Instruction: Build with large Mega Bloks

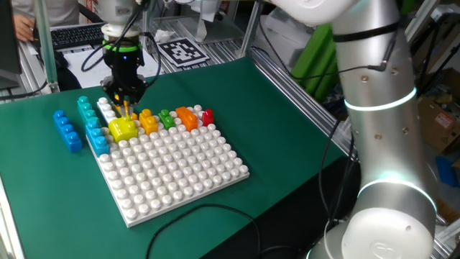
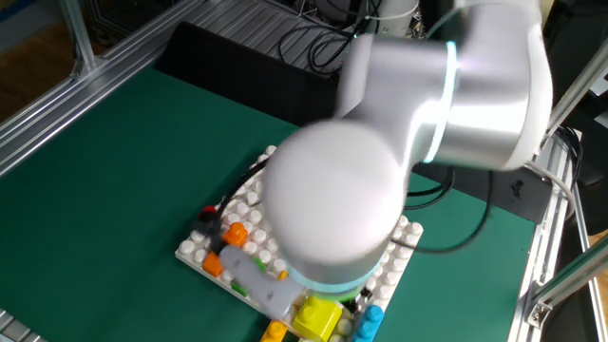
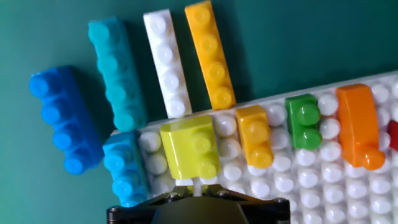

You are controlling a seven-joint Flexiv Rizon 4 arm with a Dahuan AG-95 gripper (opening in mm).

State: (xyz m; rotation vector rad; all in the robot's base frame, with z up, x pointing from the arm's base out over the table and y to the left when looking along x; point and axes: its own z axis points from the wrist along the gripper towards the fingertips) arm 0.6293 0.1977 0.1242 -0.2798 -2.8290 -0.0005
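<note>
The Mega Bloks lie around the claw (image 1: 123,105), several pressed onto the white baseplate (image 1: 180,169), others on the green counter (image 1: 43,187) beyond it. The yellow brick (image 3: 189,147) sits on the baseplate right at the claw's tips, whose jaws look nearly together; whether they pinch it I cannot tell. In the hand view the tips show at the yellow brick's lower edge. In the other fixed view the arm (image 2: 380,152) hides the claw.

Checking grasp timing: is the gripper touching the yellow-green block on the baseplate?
Cannot tell. In the hand view the gripper meets the yellow-green block at its edge; contact isn't plain.
</note>
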